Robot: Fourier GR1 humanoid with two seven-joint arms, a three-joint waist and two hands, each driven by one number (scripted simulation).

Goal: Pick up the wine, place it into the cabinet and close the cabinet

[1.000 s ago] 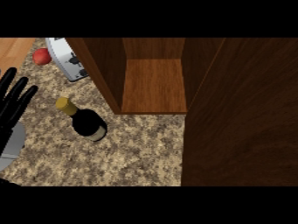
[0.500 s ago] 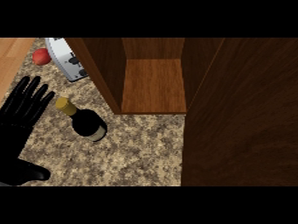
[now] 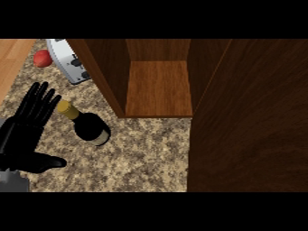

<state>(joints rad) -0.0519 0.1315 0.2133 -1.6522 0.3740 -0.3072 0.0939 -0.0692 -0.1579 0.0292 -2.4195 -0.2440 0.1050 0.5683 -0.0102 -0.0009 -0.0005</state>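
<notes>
Now left robot hand [image 3: 19,135] further in over counter [image 3: 143,153] than a second ago, fingers straight and spread, thumb out, holding nothing. Fingertips just beside neck of wine [image 3: 86,122], no contact visible. Wine stands on counter, in front of open cabinet [image 3: 157,88], unmoved. Approach under way; grasp not yet made. Right robot hand out of sight. Toaster [image 3: 69,61], red fruit [image 3: 43,57] behind, near cabinet's left wall.

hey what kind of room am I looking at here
Most likely a kitchen: a speckled stone counter carries a wine bottle and a toaster, beside an open wooden cabinet. The robot's left hand is open next to the bottle.
</notes>
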